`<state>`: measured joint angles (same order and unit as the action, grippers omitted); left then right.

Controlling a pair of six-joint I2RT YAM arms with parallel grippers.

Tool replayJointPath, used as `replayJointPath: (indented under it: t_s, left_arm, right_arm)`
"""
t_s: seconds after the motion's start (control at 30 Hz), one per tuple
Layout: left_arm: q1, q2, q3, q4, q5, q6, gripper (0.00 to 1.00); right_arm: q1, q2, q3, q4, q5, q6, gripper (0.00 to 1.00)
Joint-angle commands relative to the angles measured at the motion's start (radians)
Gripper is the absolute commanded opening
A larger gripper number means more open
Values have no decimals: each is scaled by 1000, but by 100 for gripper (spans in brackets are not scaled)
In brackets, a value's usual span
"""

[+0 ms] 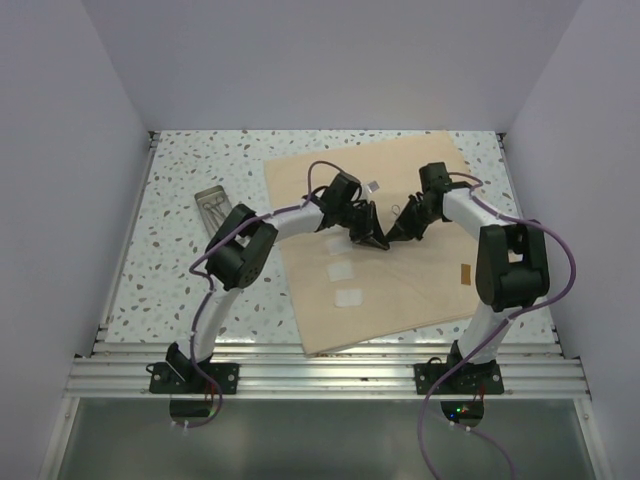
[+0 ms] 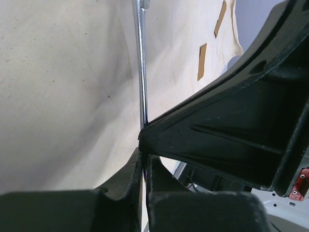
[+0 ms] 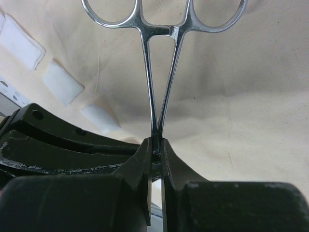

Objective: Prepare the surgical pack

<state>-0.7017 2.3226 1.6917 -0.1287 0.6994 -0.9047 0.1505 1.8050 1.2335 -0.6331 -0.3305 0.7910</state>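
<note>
right claw (image 3: pixel 155 145), seemingly left claw (image 2: pixel 144 155) too, angled inward over cloth (image 1: pixel 400 290), clamped on forceps (image 3: pixel 159 30).

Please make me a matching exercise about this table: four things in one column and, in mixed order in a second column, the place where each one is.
Things:
1. tan cloth
2. silver tin
3. gauze squares
4. steel forceps

Places:
A. clamped in the right end effector
B. spread flat on the table
C. lying on the cloth
D. on the bare table, left of the cloth

Pairs: 1-B, 2-D, 3-C, 4-A
</note>
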Motion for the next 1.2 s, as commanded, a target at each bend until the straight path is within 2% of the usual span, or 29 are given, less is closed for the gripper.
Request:
replayJointPath:
  t_s: [0.0,0.03,0.07,0.17,0.23,0.27,0.33,0.37,0.4,0.6,0.67,0.77,0.83,1.03,1.17]
  left_arm:
    - [1,21,81,-40,3,36,0]
    - [1,17,91,-55,-3,53,0]
    - [5,8,97,-84,-23,87,0]
    - [28,-51,91,-162,-63,168,0]
    - [66,-126,59,-213,-109,216,0]
    - [85,-161,-11,-233,-118,245,0]
    - [155,-288,-110,-223,-127,254,0]
    - [183,-337,-212,-213,-133,254,0]
    - [211,-438,-258,-209,-143,254,0]
    - [465,-803,-554,-236,-201,245,0]
    - [592,-903,-643,-250,-204,233,0]
    - [746,-956,-688,-297,-205,257,0]
    - [793,-957,-688,-325,-230,276,0]
    - [899,-942,-756,-254,-195,247,0]
    - [923,-875,-782,-200,-152,216,0]
  right_arm:
    - [0,-56,33,-25,-25,-12,9]
    - [-5,-58,46,-39,-12,-18,18]
    - [-8,-59,61,-52,13,-27,34]
    - [-29,-76,194,-135,94,-108,60]
    - [-29,-75,277,-221,140,-160,65]
    - [-29,-75,350,-246,162,-198,68]
    - [-31,-76,406,-302,171,-223,71]
    - [-29,-76,441,-315,180,-236,72]
    - [-29,-79,446,-321,174,-237,72]
    - [-3,-111,327,-257,117,-202,73]
    - [24,-104,304,-248,107,-190,74]
    - [72,-89,305,-243,108,-187,74]
    - [87,-76,308,-238,101,-184,74]
    - [127,-47,345,-254,99,-173,75]
    - [130,-47,333,-266,105,-183,75]
